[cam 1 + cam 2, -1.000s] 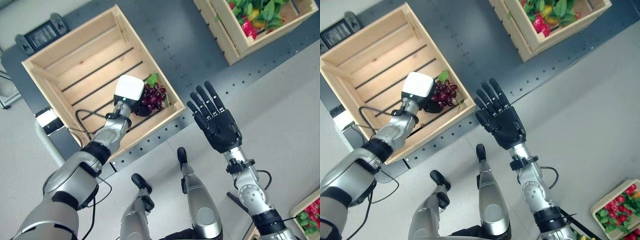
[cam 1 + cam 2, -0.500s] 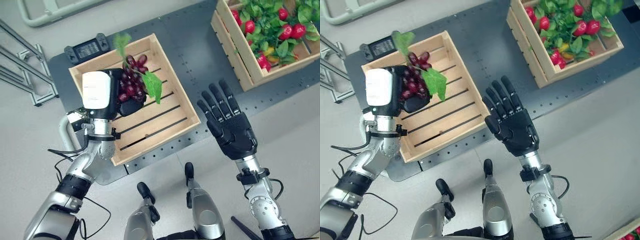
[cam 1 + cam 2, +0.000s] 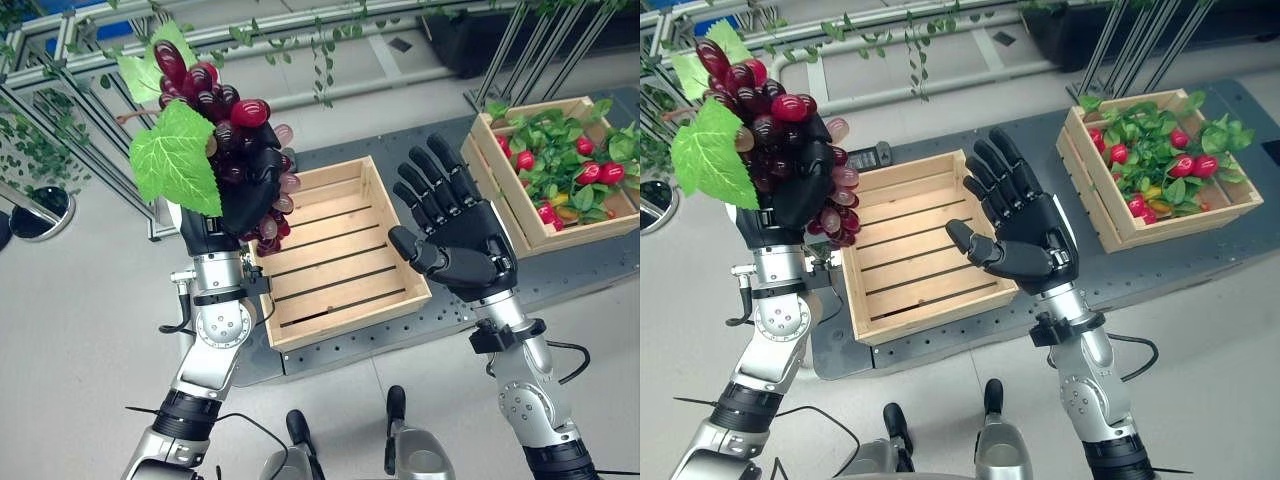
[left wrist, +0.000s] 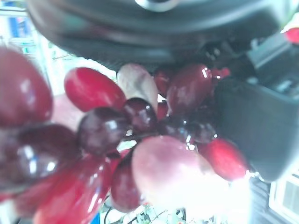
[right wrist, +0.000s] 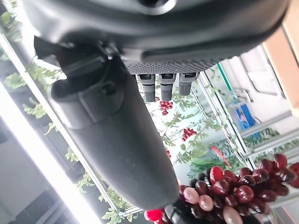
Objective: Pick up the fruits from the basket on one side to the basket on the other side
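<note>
1. My left hand (image 3: 250, 175) has its fingers (image 3: 268, 158) curled round the bunch of red grapes (image 3: 215, 105), held up high beside the empty wooden crate (image 3: 335, 255).
2. My right hand (image 3: 465, 245) hangs spread wide, holding nothing.
3. The other crate (image 3: 520, 215) holds what look like radishes, hard to say.

Pale grey floor (image 3: 80, 330) surrounds a dark perforated platform (image 3: 1200, 255) set low on it. Along the far side runs a frame of silver metal rails (image 3: 80, 130), hung with trailing green vines (image 3: 910, 35). A round mirror-like disc (image 3: 35, 212) lies on the floor beside the rails.
</note>
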Controlling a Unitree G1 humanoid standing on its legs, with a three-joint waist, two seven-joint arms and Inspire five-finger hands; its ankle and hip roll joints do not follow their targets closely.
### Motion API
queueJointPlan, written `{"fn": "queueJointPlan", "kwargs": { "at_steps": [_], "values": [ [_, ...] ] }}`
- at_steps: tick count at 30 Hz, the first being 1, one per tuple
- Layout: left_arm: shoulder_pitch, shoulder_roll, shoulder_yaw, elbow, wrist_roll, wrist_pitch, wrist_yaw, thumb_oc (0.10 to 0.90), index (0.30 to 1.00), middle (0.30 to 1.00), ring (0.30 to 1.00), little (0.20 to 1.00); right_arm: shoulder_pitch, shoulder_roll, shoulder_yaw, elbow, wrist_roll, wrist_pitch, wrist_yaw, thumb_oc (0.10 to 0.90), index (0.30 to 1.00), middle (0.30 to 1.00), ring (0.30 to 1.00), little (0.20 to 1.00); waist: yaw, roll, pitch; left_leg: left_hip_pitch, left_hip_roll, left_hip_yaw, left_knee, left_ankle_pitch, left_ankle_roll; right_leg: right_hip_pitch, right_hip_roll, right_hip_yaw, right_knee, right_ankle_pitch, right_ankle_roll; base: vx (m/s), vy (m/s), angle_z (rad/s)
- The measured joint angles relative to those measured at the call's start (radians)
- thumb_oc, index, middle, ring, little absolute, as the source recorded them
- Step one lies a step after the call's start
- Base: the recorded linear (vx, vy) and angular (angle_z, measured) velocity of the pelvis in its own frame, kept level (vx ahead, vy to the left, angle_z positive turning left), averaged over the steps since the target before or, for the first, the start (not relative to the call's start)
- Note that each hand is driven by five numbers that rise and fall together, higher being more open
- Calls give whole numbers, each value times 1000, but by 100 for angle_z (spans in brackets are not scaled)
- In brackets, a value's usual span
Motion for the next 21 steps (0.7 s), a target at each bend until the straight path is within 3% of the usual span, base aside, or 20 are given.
{"fn": "queueJointPlan", "kwargs": {
  "at_steps": [4, 9, 21],
  "values": [
    [35, -1, 0, -6, -104, 51, -72, 400, 300, 300, 300, 300, -15, -43, 2, 0, -74, 4, -29, 800, 900, 900, 900, 900, 4, -6, -39, -2, 0, -45, -6, 1, -2, 6, 4, -15, 0, 0, 0, 1, -11, 7],
    [59, -2, 0, -7, -185, 95, -143, 400, 300, 300, 300, 300, -32, -59, 9, 0, -113, 30, -60, 800, 900, 900, 900, 900, 21, -11, -57, 9, 0, -48, -6, 2, -2, 18, 3, -19, 0, 0, 1, 2, -2, 1],
    [72, -2, -1, -8, -245, 134, -198, 400, 300, 300, 300, 300, -87, -59, 56, 0, -112, 144, -85, 800, 900, 900, 900, 900, 47, -25, -65, 16, 0, -48, 0, 2, -2, 26, 4, -19, 0, 0, 0, 8, -2, 0]
  ]
}}
